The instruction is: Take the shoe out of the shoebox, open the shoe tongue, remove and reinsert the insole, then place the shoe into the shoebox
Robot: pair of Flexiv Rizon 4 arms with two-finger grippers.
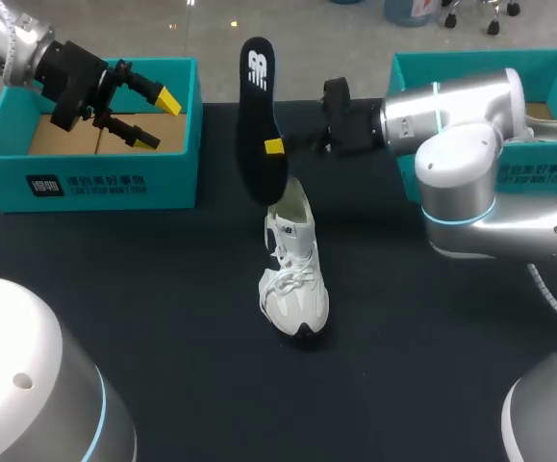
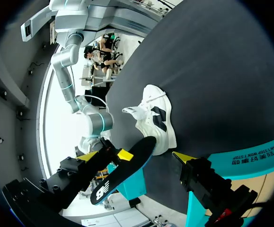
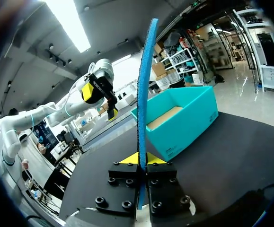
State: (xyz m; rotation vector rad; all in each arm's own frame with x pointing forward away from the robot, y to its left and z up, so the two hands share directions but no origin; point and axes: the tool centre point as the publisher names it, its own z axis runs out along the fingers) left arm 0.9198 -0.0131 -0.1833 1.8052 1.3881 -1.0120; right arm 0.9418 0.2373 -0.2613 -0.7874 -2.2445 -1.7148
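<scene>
Your right arm [image 1: 470, 144] comes in from the right, and the right jaws are clamped on the insole [image 1: 259, 106], one yellow fingertip [image 1: 274, 146] pressed against its dark face. From the right wrist you see the insole edge-on, a thin blue line rising straight up out of the closed-in tips, pinched from both sides. It hangs in the air, close to upright and leaning a little. The end with the white print is high, and the lower end is right at the shoe's opening. You can't tell whether it touches the collar.

The shoe [image 1: 294, 274] sits out of the boxes on the black table [image 1: 163, 327], near the middle. The white trainer stands on its sole with the toe toward the near edge, the heel under the insole and the laces loose over the front.

Over on the left, your left arm [image 1: 18, 48] holds its jaws above the left shoebox [image 1: 95, 183]. The left jaws are spread wide, with nothing between them. One yellow tip is up over the box's inner corner and the other finger is lower, just above the brown cardboard lining. That teal box is well apart from the shoe.

The right shoebox [image 1: 451, 63], also teal, sits at the far right of the table, largely hidden behind your right arm.
</scene>
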